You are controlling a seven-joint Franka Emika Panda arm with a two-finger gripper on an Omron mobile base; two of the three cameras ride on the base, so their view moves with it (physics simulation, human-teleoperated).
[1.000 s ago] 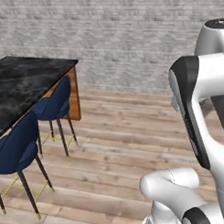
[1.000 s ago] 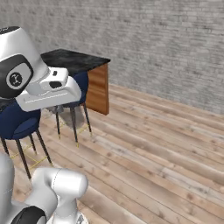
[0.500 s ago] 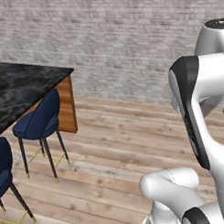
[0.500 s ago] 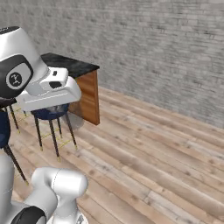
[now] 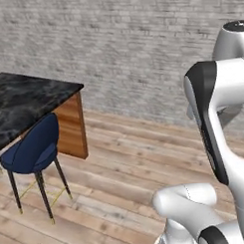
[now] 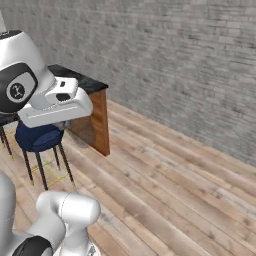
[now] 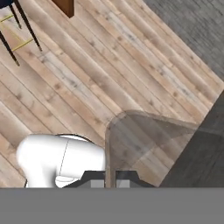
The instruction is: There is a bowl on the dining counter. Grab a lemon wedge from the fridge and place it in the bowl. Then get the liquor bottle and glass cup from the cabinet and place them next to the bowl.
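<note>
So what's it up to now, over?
Jaws shut on the glass cup. Dining counter off to the left, blue stool beside it. Open wood floor ahead.

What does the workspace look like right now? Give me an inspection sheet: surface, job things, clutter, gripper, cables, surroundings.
Surface: dining counter, glossy black marble top with warm wood sides, standing at the left; the part of its top in view is bare.
Job's things: glass cup in the gripper; bowl, lemon wedge, fridge, bottle: nothing seen.
Clutter: nothing seen.
Gripper: gripper shut on the glass cup, pointing down at the wooden plank floor.
Cables: nothing seen.
Surroundings: navy blue chair with thin dark legs tucked at the counter's side; grey brick wall behind; open floor to the right.
</note>
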